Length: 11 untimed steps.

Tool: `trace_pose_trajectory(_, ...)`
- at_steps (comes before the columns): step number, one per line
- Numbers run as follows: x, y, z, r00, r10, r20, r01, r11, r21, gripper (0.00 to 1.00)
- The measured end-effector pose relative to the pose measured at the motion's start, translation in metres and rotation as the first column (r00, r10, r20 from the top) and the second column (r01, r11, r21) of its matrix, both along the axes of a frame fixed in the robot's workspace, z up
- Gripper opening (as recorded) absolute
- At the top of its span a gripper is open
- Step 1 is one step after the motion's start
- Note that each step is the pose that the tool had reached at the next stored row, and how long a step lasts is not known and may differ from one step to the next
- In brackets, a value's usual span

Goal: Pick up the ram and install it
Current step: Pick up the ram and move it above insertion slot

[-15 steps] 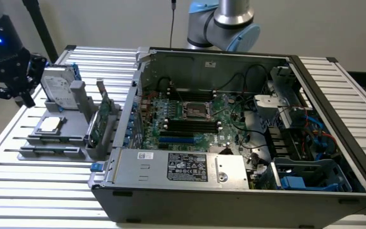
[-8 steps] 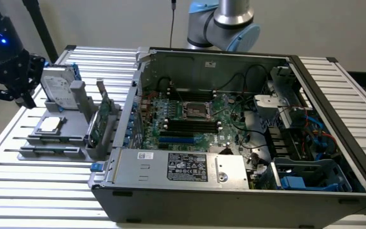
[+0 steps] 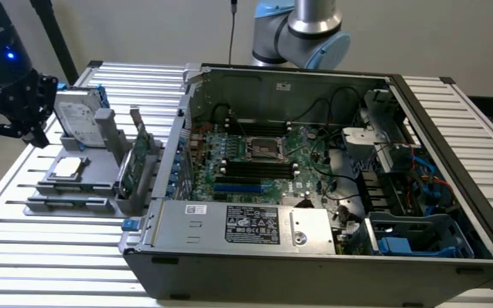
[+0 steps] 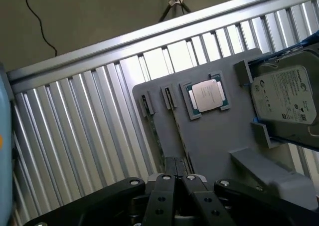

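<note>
The ram point(image 4: 156, 138) appears as a thin dark-green strip standing on edge in a slot of the grey parts holder point(image 4: 209, 136). My gripper point(image 4: 174, 163) hovers above that holder with its black fingers pressed together and nothing between them. In the exterior view the gripper point(image 3: 31, 128) hangs over the table's left edge, just left of the holder point(image 3: 75, 192). The open computer case point(image 3: 315, 256) lies on its side in the middle of the table. Its green motherboard point(image 3: 255, 160) with black memory slots point(image 3: 255, 170) faces up.
On the holder sit a silver hard drive with blue rails point(image 3: 79, 119), a processor chip point(image 3: 67, 168) and an upright green expansion card point(image 3: 135, 160). The case's power supply point(image 3: 246, 224) and drive cage point(image 3: 418, 234) line its near side. The arm's base point(image 3: 302, 32) stands behind the case.
</note>
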<state>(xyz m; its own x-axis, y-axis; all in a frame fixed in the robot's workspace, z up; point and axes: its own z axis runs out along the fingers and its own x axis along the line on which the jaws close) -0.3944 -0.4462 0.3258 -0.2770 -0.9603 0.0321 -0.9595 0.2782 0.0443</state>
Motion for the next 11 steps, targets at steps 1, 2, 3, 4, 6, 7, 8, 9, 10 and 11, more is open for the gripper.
trace_pose_trajectory(1,0.0,0.0,-0.0004,0.9998,0.018,0.0002,-0.018,0.9998,0.0,0.11)
trace_pose_trajectory(2,0.0,0.0,-0.0008,0.9993,0.037,0.0009,-0.037,0.9993,0.0,0.11)
trace_pose_trajectory(3,0.0,0.0,-0.0011,0.9985,0.055,0.0017,-0.055,0.9985,-0.0001,0.11)
trace_pose_trajectory(4,0.0,0.0,-0.0015,0.9973,0.073,0.003,-0.073,0.9973,-0.0002,0.11)
trace_pose_trajectory(6,0.0,0.0,-0.0023,0.994,0.109,0.0077,-0.109,0.9941,-0.0006,0.11)
trace_pose_trajectory(7,0.0,0.0,-0.0026,0.9919,0.127,0.0108,-0.127,0.9919,-0.0009,0.11)
trace_pose_trajectory(8,0.0,0.0,-0.0028,0.9894,0.144,0.0152,-0.144,0.9895,-0.0016,0.11)
trace_pose_trajectory(9,0.0,0.0001,-0.0031,0.9867,0.161,0.0225,-0.161,0.987,-0.0026,0.11)
trace_pose_trajectory(10,0.0,0.0,-0.0033,0.9838,0.176,0.0313,-0.176,0.9843,-0.0042,0.11)
trace_pose_trajectory(11,0.0,0.0,-0.0033,0.9812,0.189,0.0401,-0.188,0.9821,-0.0057,0.11)
